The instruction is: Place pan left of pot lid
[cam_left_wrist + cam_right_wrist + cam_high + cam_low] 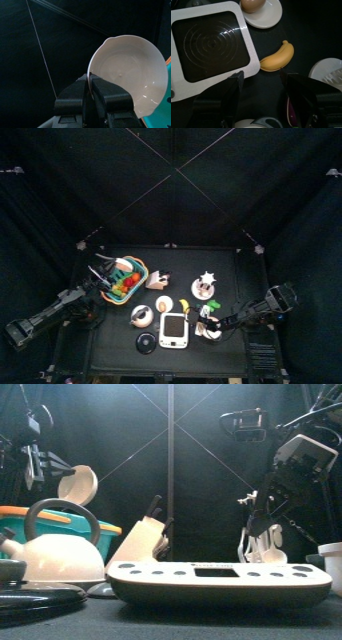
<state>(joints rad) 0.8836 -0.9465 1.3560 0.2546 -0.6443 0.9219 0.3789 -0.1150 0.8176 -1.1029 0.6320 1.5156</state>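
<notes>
Your left gripper (89, 92) is pinching the rim of the cream pan (128, 70) between its jaws and holding it tilted in the air above the table, while your right gripper (262, 82) is hanging with jaws spread wide, empty, just over the banana (278, 56).
</notes>
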